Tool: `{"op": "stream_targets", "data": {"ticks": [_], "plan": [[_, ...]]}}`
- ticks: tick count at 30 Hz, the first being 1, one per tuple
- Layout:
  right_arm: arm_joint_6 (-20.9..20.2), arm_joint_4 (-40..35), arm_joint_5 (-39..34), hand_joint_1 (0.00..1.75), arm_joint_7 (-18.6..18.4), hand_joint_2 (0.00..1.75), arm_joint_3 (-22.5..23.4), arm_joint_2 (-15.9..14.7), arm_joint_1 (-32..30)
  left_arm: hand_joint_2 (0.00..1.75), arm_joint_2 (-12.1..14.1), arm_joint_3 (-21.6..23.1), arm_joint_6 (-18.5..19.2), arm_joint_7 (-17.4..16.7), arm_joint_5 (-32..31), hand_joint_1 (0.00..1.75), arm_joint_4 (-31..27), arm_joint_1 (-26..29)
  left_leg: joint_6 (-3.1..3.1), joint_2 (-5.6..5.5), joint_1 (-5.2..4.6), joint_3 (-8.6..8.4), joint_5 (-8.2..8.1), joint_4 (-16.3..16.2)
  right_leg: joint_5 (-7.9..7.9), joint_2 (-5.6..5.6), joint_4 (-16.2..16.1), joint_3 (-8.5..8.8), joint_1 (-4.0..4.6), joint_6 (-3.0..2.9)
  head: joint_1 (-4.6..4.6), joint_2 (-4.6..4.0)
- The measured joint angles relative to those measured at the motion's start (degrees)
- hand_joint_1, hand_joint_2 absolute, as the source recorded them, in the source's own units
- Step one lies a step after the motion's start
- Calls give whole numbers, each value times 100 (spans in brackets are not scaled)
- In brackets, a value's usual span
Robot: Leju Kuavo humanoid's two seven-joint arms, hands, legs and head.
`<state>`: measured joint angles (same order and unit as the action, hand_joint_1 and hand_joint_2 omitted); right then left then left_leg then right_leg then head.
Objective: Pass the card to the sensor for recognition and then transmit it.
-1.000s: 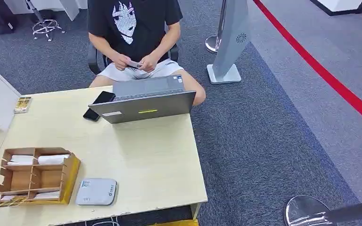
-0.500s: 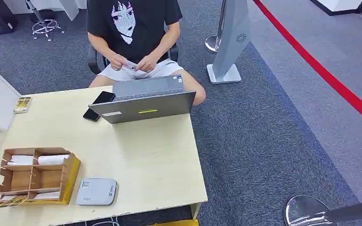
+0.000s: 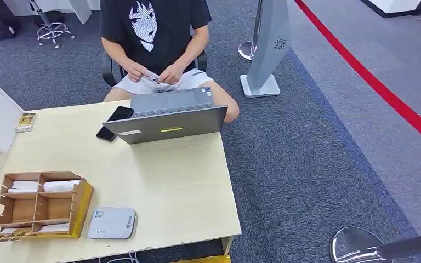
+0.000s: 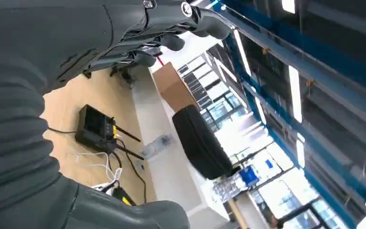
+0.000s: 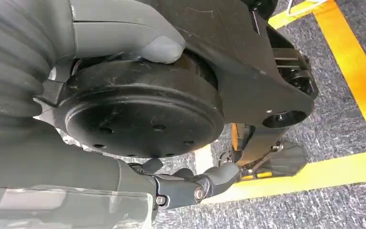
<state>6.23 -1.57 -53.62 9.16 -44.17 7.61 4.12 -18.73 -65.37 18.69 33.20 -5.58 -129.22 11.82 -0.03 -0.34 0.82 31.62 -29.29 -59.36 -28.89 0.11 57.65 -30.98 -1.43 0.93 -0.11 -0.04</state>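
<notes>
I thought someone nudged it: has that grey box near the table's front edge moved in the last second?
No. The grey box sits in the same spot beside the wooden organizer, near the table edge.

Your person's hands (image 3: 153, 74) shift the card (image 3: 152, 76) slightly left over the lap; torso leans a touch left.

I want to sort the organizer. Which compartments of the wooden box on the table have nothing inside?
In the wooden box, the two middle compartments show only bare wood. The far row and the near row both hold white items.
</notes>
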Motion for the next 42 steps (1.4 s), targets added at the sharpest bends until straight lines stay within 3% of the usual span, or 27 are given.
{"op": "stream_targets", "data": {"ticks": [3,4,5,6,10,20,42], "plan": [[-24,11,-109,0,-37,175,-135,0,15,175,85,0,211,-191,-569,0,-200,-64,0,2,0,-1,0,0,0,5,0,-1,0,0,-2,0],[-35,20,-155,0,-50,175,-177,0,20,0,122,7,231,-267,-730,0,-264,-85,0,3,1,-2,0,0,0,6,0,-1,0,0,-2,0],[-48,26,-206,0,-70,175,-230,0,24,0,166,29,231,-348,-905,0,-330,-95,0,4,1,-3,0,0,0,6,0,-4,0,0,0,0],[-50,35,-234,0,-76,175,-273,0,30,175,219,79,220,-437,-1064,0,-391,-91,0,4,0,-2,0,0,0,6,0,-2,0,0,-2,0],[-63,48,-343,0,-105,175,-387,0,51,175,516,356,-28,-803,-1461,0,-474,-45,0,6,2,-3,0,0,0,8,0,-10,1,0,0,0],[-72,52,-409,0,-122,175,-658,-2,73,175,1842,1446,-782,-1656,-2331,0,-391,-64,-1,10,5,-4,0,0,1,12,0,-14,4,-3,0,0],[-66,-162,-485,0,-430,175,-1090,-116,87,175,4813,3843,-1323,-3243,-4095,0,818,-985,-3,31,13,-6,2,-1,8,39,1,-10,12,-12,0,0]]}}
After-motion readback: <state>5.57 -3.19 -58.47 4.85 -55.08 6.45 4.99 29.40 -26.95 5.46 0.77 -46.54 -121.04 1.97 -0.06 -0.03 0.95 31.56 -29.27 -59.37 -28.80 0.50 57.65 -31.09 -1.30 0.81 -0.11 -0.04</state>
